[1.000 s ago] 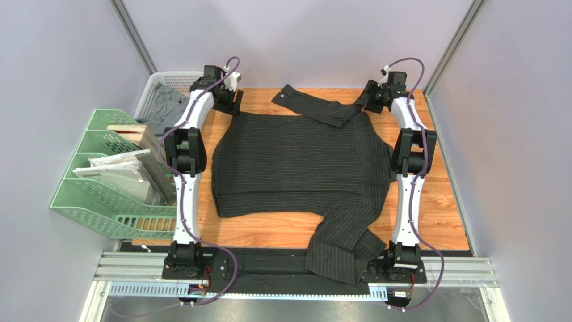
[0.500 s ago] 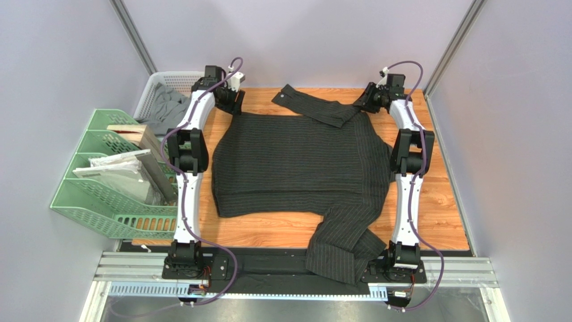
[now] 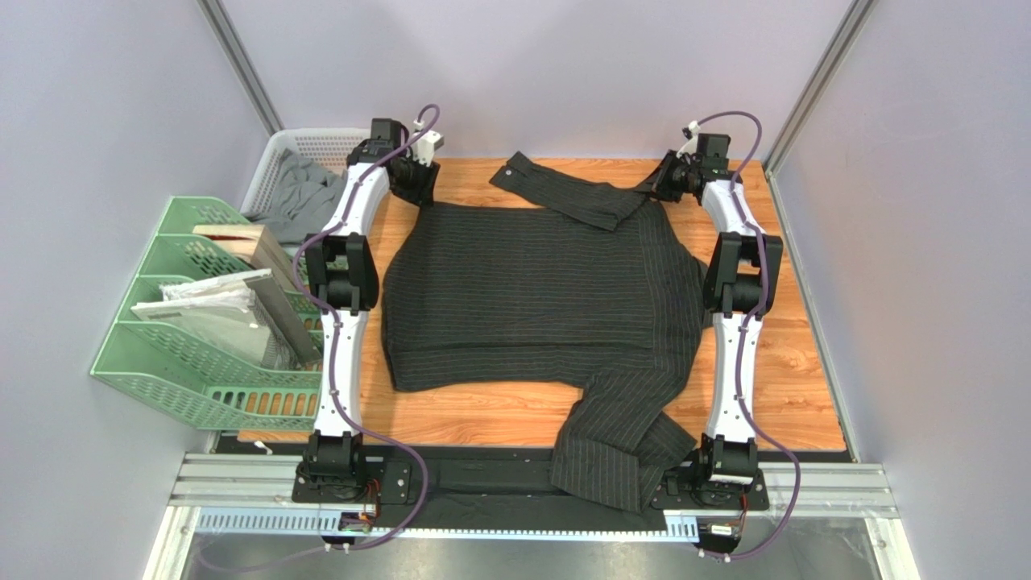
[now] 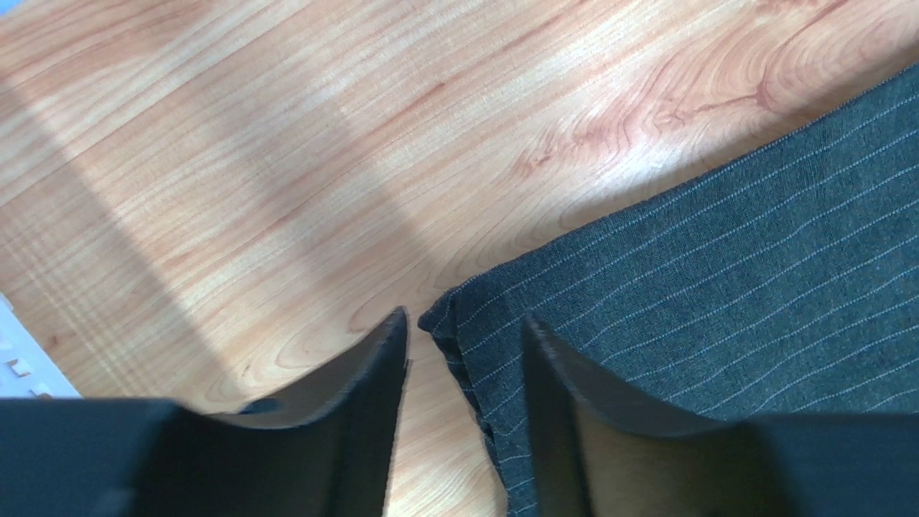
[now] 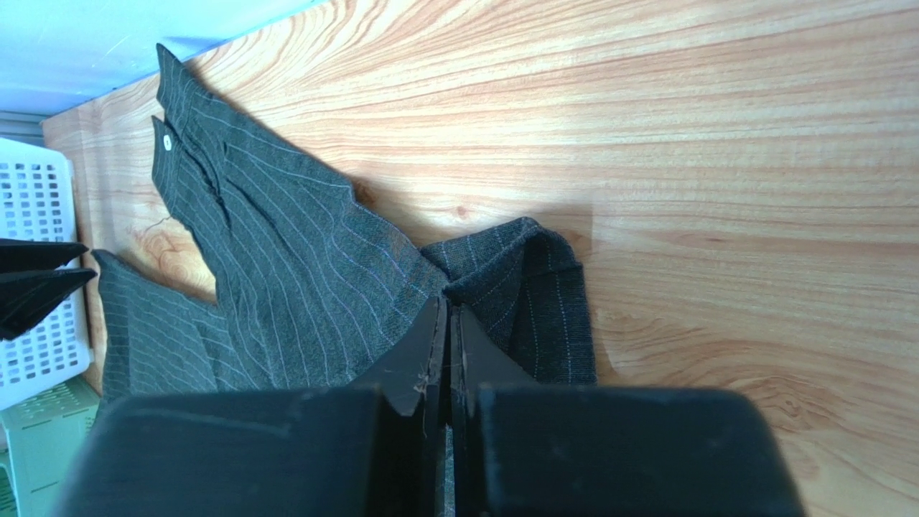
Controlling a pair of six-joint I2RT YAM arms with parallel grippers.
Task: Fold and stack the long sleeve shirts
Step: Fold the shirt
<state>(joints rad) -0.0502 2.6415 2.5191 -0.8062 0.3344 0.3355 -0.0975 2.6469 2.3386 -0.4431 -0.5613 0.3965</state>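
We see the long sleeve shirt [image 3: 539, 296], charcoal with fine pale pinstripes, spread flat across the middle of the wooden bench [image 3: 787, 363]. Its body covers most of the space between the two arms. One sleeve [image 3: 569, 187] lies folded across the far edge of the shirt, its cuff pointing to the far left. The other sleeve [image 3: 623, 435] runs off the near right corner and drapes over the near edge of the bench, beside the base of the right arm.

The left gripper [image 4: 464, 329] is at the far left corner of the shirt. Its jaws stand partly open with a clear gap, and the corner of the fabric lies in that gap on the wood. We cannot tell whether either jaw touches the cloth.

The right gripper [image 5: 448, 312] is at the far right corner, by the shoulder where the far sleeve starts. Its jaws are pressed together, and a small raised fold of the pinstriped fabric is pinched at their tips.

Off the left side of the bench stands a green file rack [image 3: 182, 363] holding flat items. Behind it is a white basket [image 3: 284, 151] with a grey garment [image 3: 297, 199] in it.
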